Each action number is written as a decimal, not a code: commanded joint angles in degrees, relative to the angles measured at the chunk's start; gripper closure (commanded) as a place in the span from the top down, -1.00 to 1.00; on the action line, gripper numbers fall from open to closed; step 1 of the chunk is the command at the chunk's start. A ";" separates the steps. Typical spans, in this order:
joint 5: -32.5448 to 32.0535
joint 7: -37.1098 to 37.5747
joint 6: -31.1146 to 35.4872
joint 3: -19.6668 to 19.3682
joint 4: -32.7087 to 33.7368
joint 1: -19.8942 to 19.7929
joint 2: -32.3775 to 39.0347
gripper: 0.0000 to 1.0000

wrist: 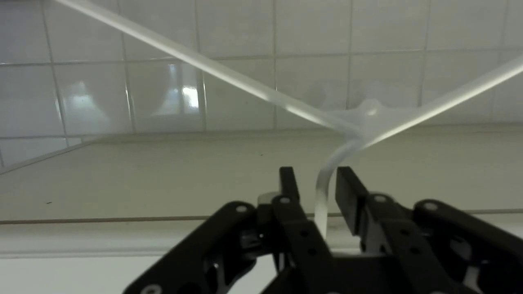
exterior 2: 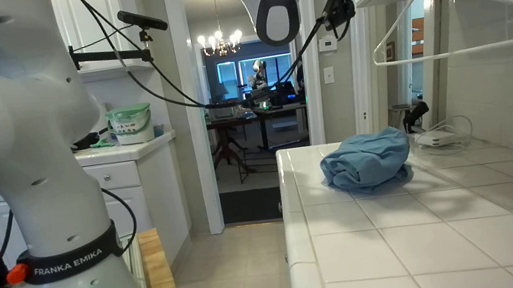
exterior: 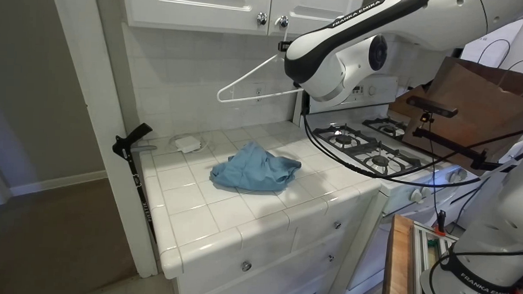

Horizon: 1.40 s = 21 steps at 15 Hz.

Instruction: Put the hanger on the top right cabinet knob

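Observation:
The thin white hanger hangs upright below the upper cabinet in an exterior view, and it also shows in an exterior view. Its small hook is at the top right cabinet knob, with the hook tip showing just left of the knob; it looks looped behind it. My gripper is at the hanger's neck, just below the knob. In the wrist view my gripper is open, its fingers on either side of the hanger's stem with gaps on both sides. The knob is hidden in the wrist view.
The matching left knob is close beside. The cabinet underside and tiled wall lie close behind the gripper. A blue cloth lies on the tiled counter below. A stove and paper bag stand to the side.

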 commanded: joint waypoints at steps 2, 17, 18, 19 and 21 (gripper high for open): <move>2.41 -1.95 0.23 0.51 0.22 0.65 -2.05 0.41; 36.30 -27.45 -15.16 2.35 -4.37 1.55 -10.20 1.00; 41.03 -31.92 -17.72 2.09 -4.35 1.72 -10.36 1.00; 45.72 -36.35 -20.30 1.68 -4.25 1.94 -10.40 1.00; 55.11 -45.52 -23.70 0.97 -4.40 2.70 -9.31 1.00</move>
